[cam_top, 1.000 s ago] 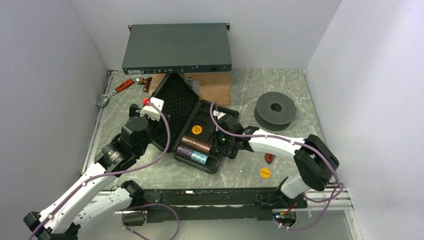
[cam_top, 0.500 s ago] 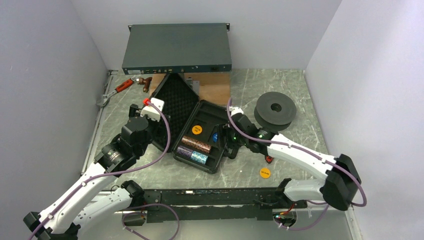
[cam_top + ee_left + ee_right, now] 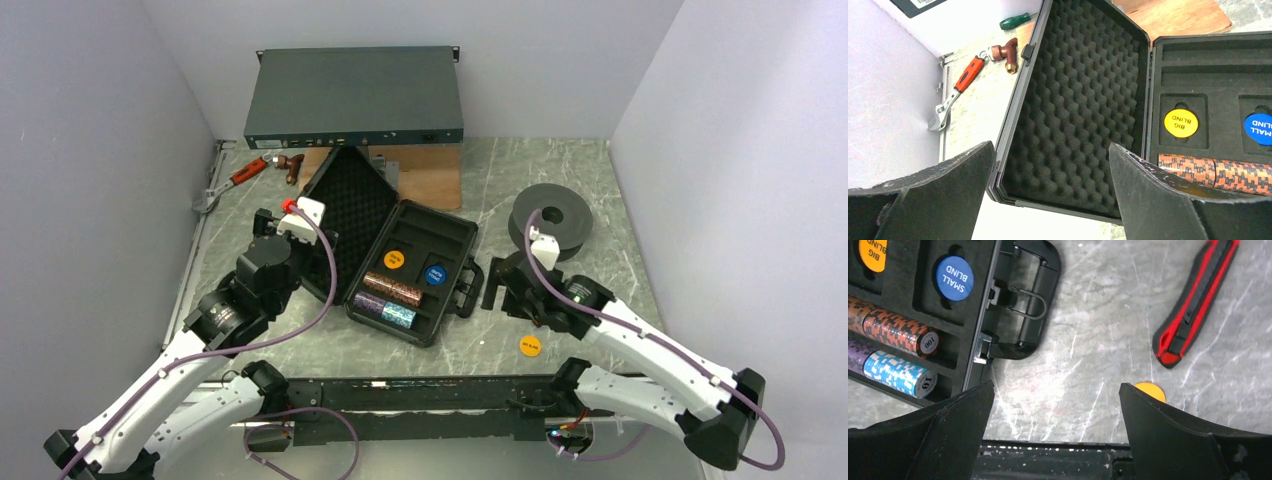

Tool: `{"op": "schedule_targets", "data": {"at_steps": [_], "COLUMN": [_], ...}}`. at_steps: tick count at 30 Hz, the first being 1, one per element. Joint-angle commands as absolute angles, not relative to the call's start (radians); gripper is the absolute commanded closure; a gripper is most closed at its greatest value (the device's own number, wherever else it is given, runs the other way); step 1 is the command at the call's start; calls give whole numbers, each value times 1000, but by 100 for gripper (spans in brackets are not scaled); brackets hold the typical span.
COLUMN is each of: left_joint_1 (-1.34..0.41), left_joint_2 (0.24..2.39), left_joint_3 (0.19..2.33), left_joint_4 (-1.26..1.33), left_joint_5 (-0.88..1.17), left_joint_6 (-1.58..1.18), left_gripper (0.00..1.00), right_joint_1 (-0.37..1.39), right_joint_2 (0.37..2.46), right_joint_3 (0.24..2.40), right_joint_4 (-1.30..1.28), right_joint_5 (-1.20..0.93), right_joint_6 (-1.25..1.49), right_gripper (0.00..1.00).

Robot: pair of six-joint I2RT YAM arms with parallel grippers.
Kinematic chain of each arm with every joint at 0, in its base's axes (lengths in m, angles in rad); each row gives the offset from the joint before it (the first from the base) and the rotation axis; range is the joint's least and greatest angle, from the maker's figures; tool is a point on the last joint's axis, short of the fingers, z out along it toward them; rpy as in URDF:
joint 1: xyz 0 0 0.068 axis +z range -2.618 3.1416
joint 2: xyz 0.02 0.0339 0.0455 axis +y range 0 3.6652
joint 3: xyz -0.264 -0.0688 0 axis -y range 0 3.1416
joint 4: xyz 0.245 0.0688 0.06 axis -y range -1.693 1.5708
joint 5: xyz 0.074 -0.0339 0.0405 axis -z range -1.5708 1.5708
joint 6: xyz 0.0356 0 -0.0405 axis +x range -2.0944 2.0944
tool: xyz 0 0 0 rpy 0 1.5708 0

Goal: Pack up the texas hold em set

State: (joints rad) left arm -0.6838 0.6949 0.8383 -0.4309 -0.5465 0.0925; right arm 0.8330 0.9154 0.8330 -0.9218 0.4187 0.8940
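While the case (image 3: pixel 441 236) lies open on the bench (image 3: pixel 600 200), both claws stand wide and hold nothing. Over the foam-lined lid (image 3: pixel 1078 105) hovers the left claw (image 3: pixel 1050 150); the right claw (image 3: pixel 1055 390) hangs over bare bench just beside the handle (image 3: pixel 1030 305). In the case's pockets sit a blue disc (image 3: pixel 954 271), a yellow disc (image 3: pixel 1180 123) and the chip rolls (image 3: pixel 392 300). An orange disc (image 3: pixel 529 347) lies loose on the bench near a knife (image 3: pixel 1195 300).
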Motion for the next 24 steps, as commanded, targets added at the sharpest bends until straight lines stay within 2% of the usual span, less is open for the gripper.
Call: {"op": "schedule_targets", "data": {"at_steps": [1, 12, 24], "left_joint_1": [-682, -683, -683], "left_joint_2": [684, 682, 681], "left_joint_3": [850, 850, 848], "left_joint_4": [-417, -416, -414], "left_joint_5": [-527, -511, -498], "left_joint_6": [94, 94, 97], "left_gripper": [9, 8, 7], "right_joint_1": [831, 821, 751], "right_joint_2": [837, 877, 921], "right_joint_3": [754, 655, 537], "right_joint_4": [-996, -1007, -982], "right_joint_5": [423, 417, 363], "right_joint_6": [1035, 1124, 1273], "right_gripper": [0, 0, 9]}}
